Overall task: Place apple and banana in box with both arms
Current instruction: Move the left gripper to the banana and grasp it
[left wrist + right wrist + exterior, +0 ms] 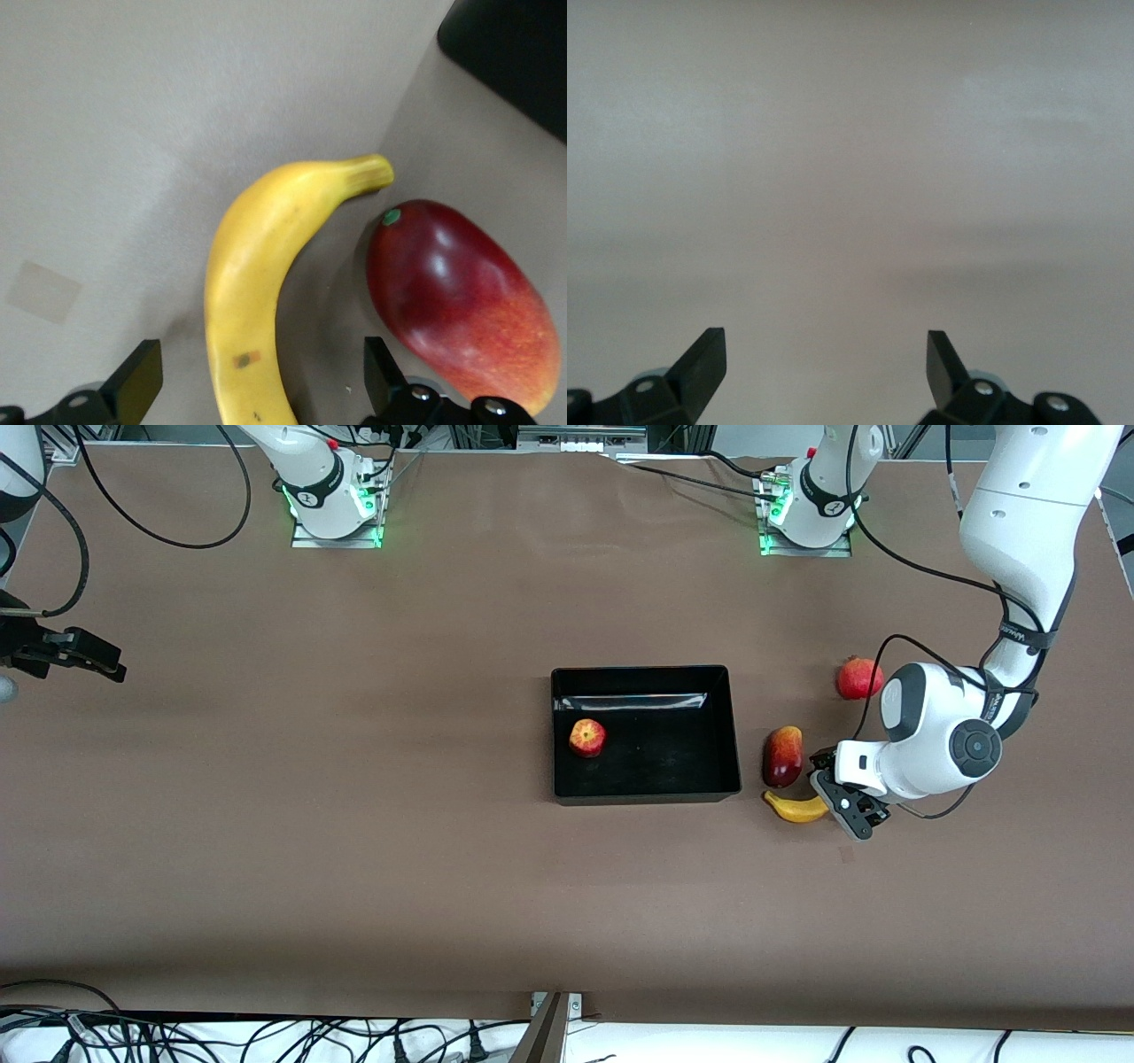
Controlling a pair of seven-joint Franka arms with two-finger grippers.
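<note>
Already the apple (587, 738) lies inside the box (645, 793), a little right of the front view's centre. It rests on the glossy black floor close to the wall on the right arm's end, and nothing else shows in the tray. The box sits flat on the brown table (354, 824), its upright walls unobstructed.

Just past the box wall on the left arm's end lies a dark-red-and-orange mango (783, 755), close to the wall without clearly touching it. The banana (796, 808) lies on the table in the right-centre of the frame, lower than the mango and very close beside it; whether they touch is unclear. A red pomegranate (858, 678) sits higher in the frame, apart from both and partly crossed by the left arm's cable.

The left gripper (842, 797) is low at the banana's end away from the box. In the left wrist view its jaws are spread wide, with the banana (266, 292) running between the fingertips (137, 376) and the mango (461, 297) off to one side. A corner of the box (514, 53) shows in that picture's upper right.

The right gripper (80, 657) waits at the left edge of the front view, over bare table, its jaws apart with nothing between them in the right wrist view (824, 372).
</note>
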